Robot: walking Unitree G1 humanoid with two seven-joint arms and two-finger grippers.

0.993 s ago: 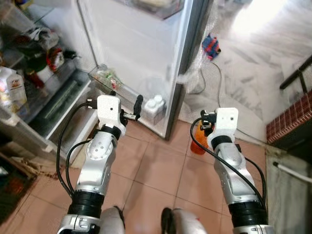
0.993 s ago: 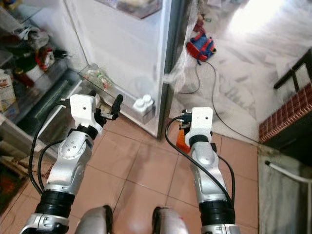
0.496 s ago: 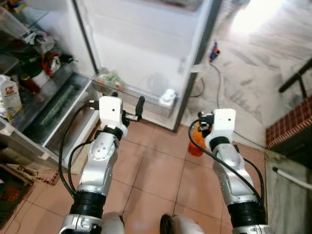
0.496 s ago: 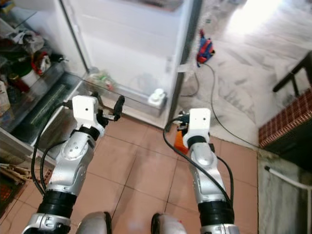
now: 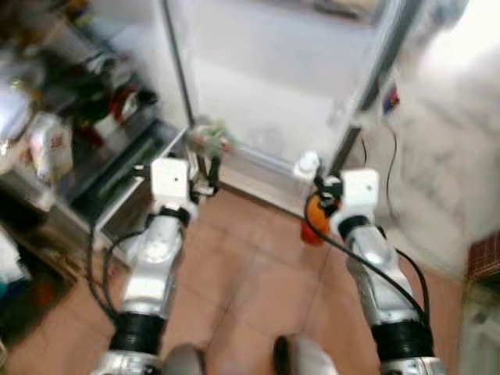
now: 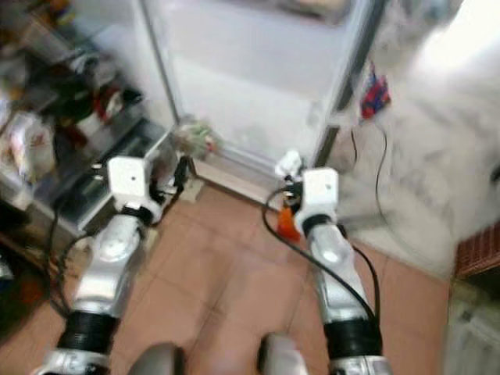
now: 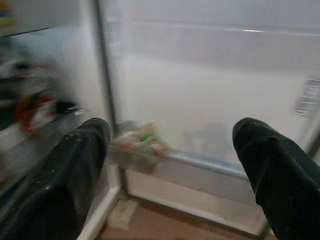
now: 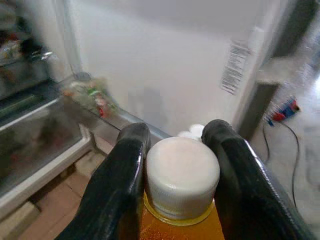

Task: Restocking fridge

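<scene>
Right gripper (image 8: 175, 150) clamps orange bottle (image 8: 182, 185) in front of open fridge door (image 5: 289, 86), not yet shelved; left gripper (image 7: 170, 165) spread wide, empty, nearer the door.

My head cameras look down, blurred, over both arms at the open fridge door (image 5: 281, 86). My left wrist camera faces that door from close, low near its bottom shelf (image 7: 200, 165). My right wrist camera, just as near, shares the same door.
</scene>
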